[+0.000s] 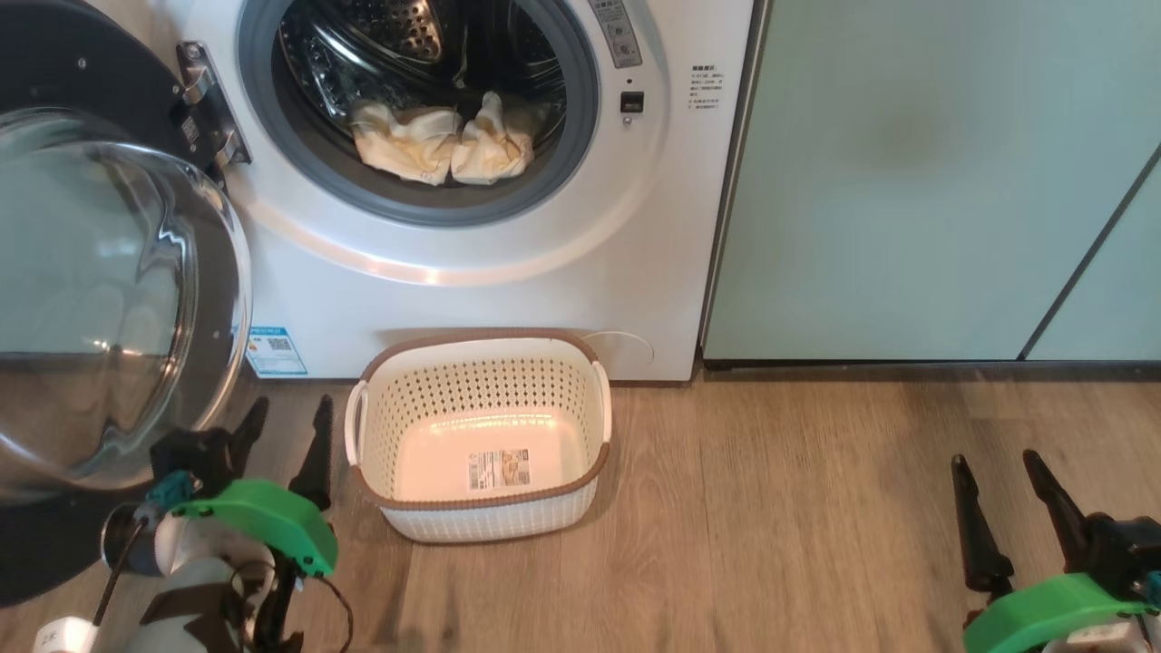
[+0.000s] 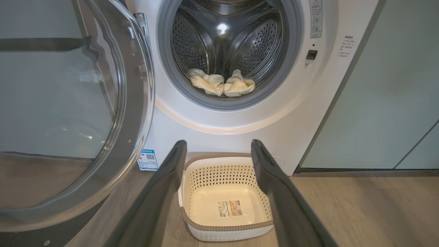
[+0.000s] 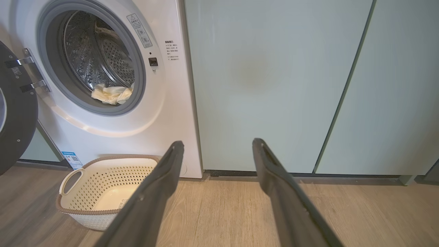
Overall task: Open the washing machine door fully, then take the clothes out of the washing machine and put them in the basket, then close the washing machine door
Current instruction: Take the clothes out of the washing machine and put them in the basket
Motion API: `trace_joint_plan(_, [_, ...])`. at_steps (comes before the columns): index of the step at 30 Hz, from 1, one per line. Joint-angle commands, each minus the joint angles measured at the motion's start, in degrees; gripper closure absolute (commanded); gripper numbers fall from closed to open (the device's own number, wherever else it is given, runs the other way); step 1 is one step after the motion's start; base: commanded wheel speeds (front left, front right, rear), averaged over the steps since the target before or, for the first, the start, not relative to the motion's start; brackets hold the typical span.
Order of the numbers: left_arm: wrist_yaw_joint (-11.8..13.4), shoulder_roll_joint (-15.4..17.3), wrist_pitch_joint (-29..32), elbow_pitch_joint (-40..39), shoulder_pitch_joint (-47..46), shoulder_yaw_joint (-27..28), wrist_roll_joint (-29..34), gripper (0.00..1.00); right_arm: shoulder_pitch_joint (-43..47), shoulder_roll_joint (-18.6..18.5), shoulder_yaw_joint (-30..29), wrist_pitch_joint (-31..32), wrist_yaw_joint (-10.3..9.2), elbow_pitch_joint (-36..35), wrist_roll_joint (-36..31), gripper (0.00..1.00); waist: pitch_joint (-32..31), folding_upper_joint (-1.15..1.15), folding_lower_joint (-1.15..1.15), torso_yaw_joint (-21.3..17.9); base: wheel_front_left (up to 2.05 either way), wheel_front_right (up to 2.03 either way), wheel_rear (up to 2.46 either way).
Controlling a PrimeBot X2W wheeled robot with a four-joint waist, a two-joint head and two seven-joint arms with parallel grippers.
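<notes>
In the head view the washing machine door (image 1: 118,299) stands swung open at left. The clothes (image 1: 444,141) lie low in the washing machine (image 1: 544,290) drum (image 1: 363,54), and the basket (image 1: 490,521) sits on the floor (image 1: 771,499) before it. The left claw (image 1: 290,408) and the right claw (image 1: 995,462) gape wide, gripping nothing. The right wrist view shows 2 door hinges (image 3: 32,85) side-on.

The left gripper (image 1: 290,413) and right gripper (image 1: 993,464) stand spread, empty.
</notes>
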Motion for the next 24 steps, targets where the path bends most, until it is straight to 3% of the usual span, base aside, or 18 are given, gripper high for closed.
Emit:
trace_joint_plan(1, [0.0,1.8,-0.5,-1.7,-3.7,1.9,-0.2,0.00,-1.4,-0.7,1.2,-0.6,0.25,-1.4,0.2,0.00,0.0,0.00,0.00,0.0,1.21,-1.21,0.00])
trace_joint_plan(24, [-0.2,2.1,-0.5,-1.8,-5.0,-0.9,-2.8,0.00,-2.2,-0.1,1.5,-0.6,0.25,-0.9,0.3,0.00,0.9,0.00,0.00,0.9,1.86,-1.78,-0.08])
